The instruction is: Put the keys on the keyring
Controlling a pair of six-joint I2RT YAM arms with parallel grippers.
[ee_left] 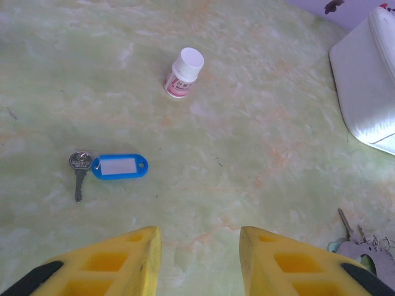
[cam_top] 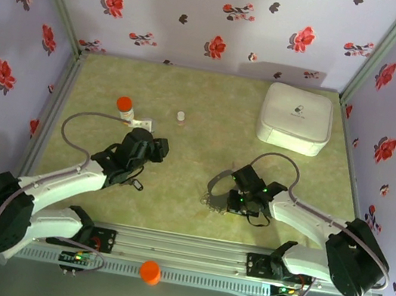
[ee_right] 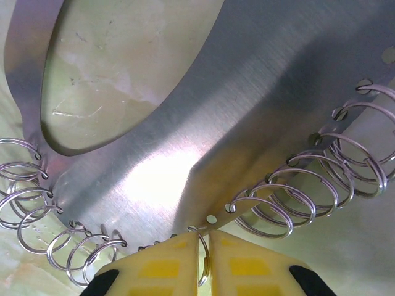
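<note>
The keyring (ee_right: 185, 135) is a broad, thin metal loop with many small split rings (ee_right: 290, 197) hung through holes along its edge. It lies on the table right of centre (cam_top: 216, 186). My right gripper (ee_right: 204, 237) is shut on one of these split rings, its yellow fingertips (ee_right: 166, 259) nearly touching. In the top view it sits at the loop's near-right side (cam_top: 229, 197). A key (ee_left: 79, 172) on a blue tag (ee_left: 120, 166) lies ahead-left of my left gripper (ee_left: 200, 231), which is open with nothing in it. Another key (ee_left: 344, 221) rests beside the keyring (ee_left: 364, 250).
A white rounded box (cam_top: 296, 118) stands at the back right. A small white bottle (ee_left: 184, 73) stands mid-table and an orange-capped bottle (cam_top: 124, 104) at the back left. An orange object (cam_top: 151, 272) sits on the front rail. Flowered walls close the table in.
</note>
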